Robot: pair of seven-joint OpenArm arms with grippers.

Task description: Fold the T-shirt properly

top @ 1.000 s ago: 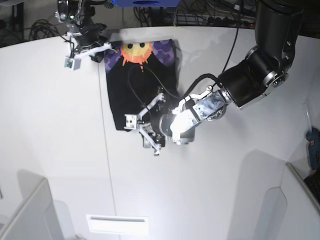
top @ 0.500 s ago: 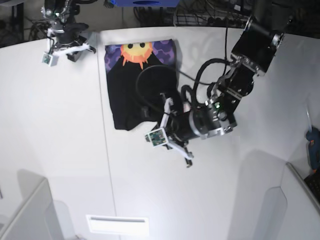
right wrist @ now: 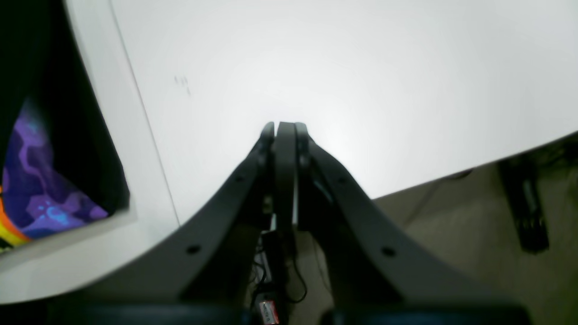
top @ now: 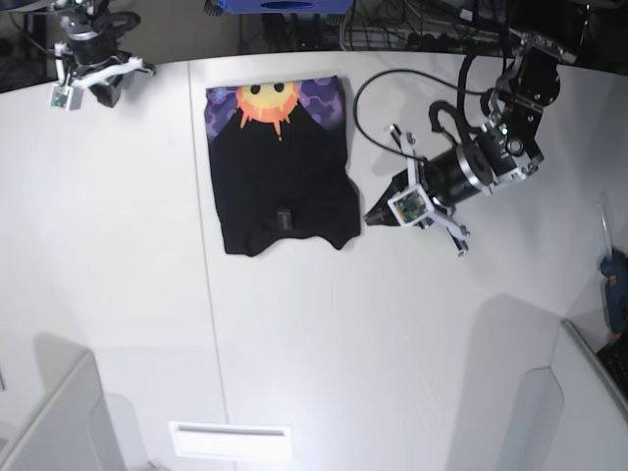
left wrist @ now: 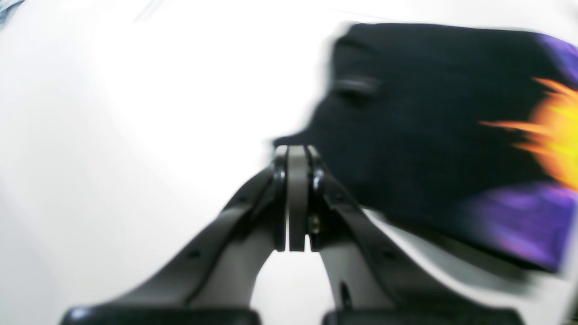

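Both of my arms have pulled back from the cloth since a second ago. My left tool [top: 376, 217], which was down on the lower part of the shirt with its jaws apart, now sits off the shirt's right edge with its jaws pressed together on nothing; the left wrist view shows the two tips meeting flat, just beside a black corner of the fabric and not pinching it. My right tool [top: 120, 81] has drawn away to the far corner of the bench [top: 118, 294], well apart from the shirt, its jaws likewise pressed together and empty, hanging near the bench's edge.

That leaves the T-shirt [top: 283, 186] lying alone on the bench as a compact rectangle, black panel toward me and the sun print showing along the far end, sleeves tucked out of sight. I judge the folding to be finished or nearly so, and this retreat to be the release after the last fold.

My left forearm reaches in from the right, wrist turned so the tool points at the shirt's lower right corner; my right arm is raised and angled outward.
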